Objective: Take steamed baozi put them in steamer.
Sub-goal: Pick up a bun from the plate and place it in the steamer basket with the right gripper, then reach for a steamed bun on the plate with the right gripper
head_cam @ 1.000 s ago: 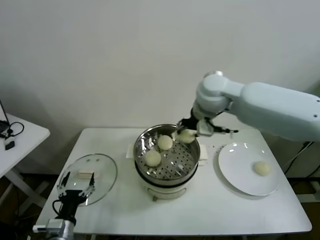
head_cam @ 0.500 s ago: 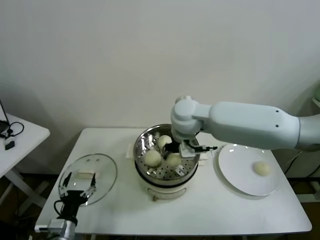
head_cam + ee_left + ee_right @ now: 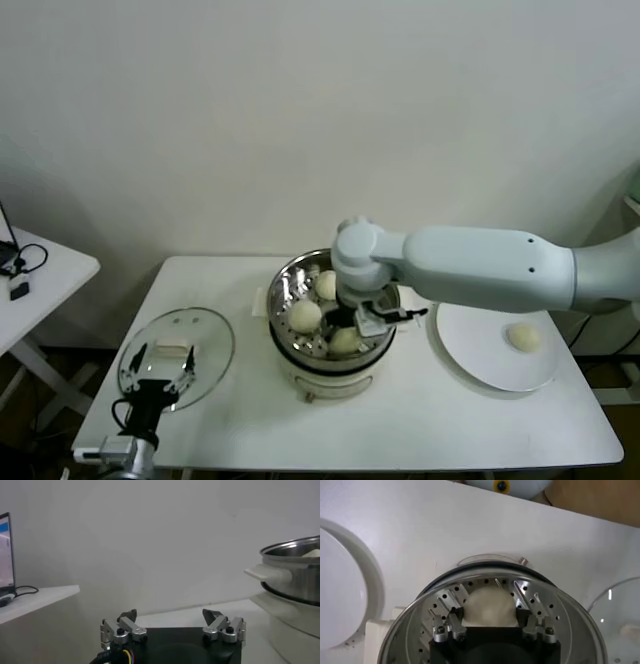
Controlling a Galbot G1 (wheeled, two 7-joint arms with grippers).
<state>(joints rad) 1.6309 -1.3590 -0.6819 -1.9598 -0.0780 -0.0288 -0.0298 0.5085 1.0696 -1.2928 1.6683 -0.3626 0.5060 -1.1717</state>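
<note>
Three baozi (image 3: pixel 305 316) in steamer (image 3: pixel 285 290), one on plate (image 3: pixel 470 355); right claw (image 3: pixel 345 338) gripping third; left claw (image 3: pixel 155 385) wide.

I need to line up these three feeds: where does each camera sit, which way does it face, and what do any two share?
Head view: from the robot's head, looking down at the table; both arms show.
Left wrist view: low beside the steamer, facing level; open left gripper shows.
Right wrist view: above the steamer, looking down; right gripper holds a baozi.
Shared: all three show the steamer.
</note>
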